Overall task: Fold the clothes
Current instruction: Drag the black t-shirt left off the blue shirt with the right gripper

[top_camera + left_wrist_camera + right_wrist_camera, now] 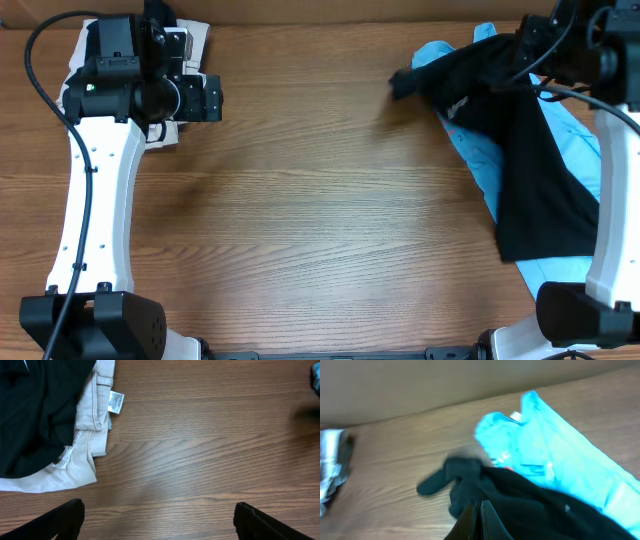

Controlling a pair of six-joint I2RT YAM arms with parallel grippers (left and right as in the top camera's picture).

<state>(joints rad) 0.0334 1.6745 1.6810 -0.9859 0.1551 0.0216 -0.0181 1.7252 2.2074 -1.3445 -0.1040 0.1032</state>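
Overhead view is showing the black cloth lying at the far right side of the table. It is resting on top of a light blue cloth. The blue cloth is sticking out on both sides of it. The top end of the black cloth is being held up in the air by the right gripper.

The right wrist view is showing the right gripper pinching the black cloth. Its 2 fingers are sitting very close together with the black cloth between them. The blue cloth is lying just behind.

Well apart, at the far left corner, a pile of clothes is sitting. In it, beige pants are lying under a dark cloth. A small white tag is showing on the pants.

The left gripper is hanging over the bare wood beside this pile. Its 2 fingers are spread wide, and it is holding nothing.
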